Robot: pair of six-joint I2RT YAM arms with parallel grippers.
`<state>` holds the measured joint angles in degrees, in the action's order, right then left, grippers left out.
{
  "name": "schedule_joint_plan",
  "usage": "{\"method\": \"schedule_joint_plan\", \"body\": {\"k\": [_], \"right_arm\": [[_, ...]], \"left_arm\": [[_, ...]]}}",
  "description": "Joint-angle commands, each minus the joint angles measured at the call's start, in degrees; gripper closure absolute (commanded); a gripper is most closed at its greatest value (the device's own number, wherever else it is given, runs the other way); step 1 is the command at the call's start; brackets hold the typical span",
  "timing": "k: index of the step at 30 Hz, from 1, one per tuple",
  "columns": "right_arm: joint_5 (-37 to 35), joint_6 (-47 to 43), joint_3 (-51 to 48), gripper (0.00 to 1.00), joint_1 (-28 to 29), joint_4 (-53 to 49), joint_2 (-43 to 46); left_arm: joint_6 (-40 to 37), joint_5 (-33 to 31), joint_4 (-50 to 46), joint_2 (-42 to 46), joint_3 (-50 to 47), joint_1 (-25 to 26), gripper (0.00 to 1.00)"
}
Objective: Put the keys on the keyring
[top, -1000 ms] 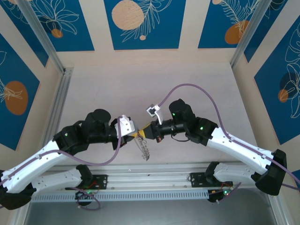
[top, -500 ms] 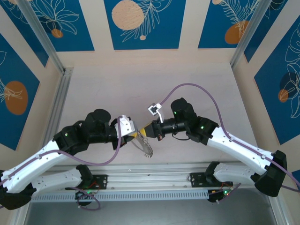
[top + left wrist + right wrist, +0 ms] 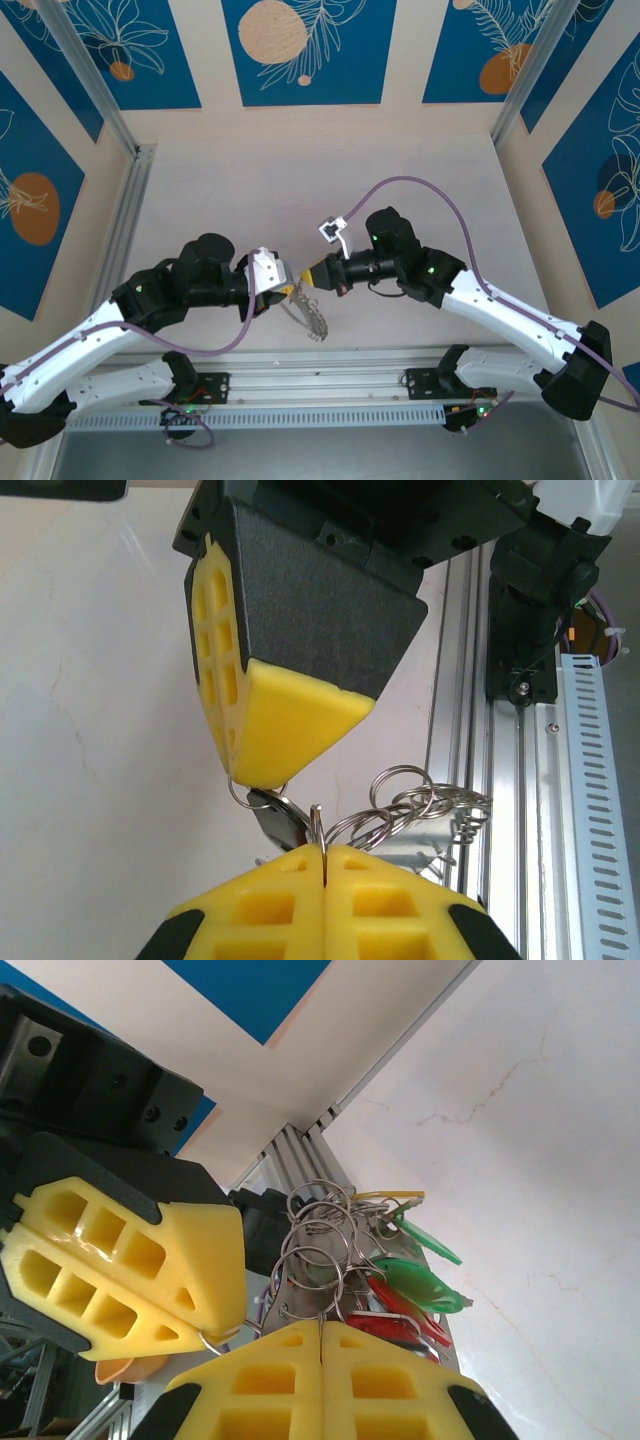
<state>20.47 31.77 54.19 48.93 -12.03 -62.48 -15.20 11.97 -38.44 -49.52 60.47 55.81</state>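
The keyring hangs edge-on over the near middle of the table, at 5 o'clock from the spot where the two grippers meet tip to tip. Its rim carries a bunch of small rings. At 4 o'clock from them dangle the green keys, with a red key just below. The left gripper reaches in from 8 o'clock. Its yellow fingers are pressed fully together, with the keyring's thin rim pinched upright in the seam. The right gripper comes in from 4 o'clock, also closed tight, and a thin wire rises from its seam. In the left wrist view its wedge tip sits at 11 o'clock from the left fingers and appears to nip the black key, which lies between the two tips. The rail runs at 6 o'clock, along the near edge.
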Motion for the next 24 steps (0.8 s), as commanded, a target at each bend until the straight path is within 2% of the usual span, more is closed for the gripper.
{"method": "schedule_joint_plan", "body": {"k": [1,11,16,24], "right_arm": [[0.32,0.42,-1.01,1.00,-0.15,-0.19,0.54],[0.18,-1.00,-1.60,1.00,1.35,-1.24,3.80],[1.36,-1.92,-1.31,1.00,3.63,-0.10,2.91],[2.26,-1.81,-1.32,1.00,3.86,1.60,1.72]], "left_arm": [[-0.81,0.82,2.62,0.74,0.35,0.79,1.00],[-0.34,-4.13,2.88,0.04,0.53,0.79,1.00],[-0.22,-4.50,3.45,0.12,0.43,0.79,1.00],[-0.31,-3.19,3.37,0.12,0.32,0.79,1.00]]}}
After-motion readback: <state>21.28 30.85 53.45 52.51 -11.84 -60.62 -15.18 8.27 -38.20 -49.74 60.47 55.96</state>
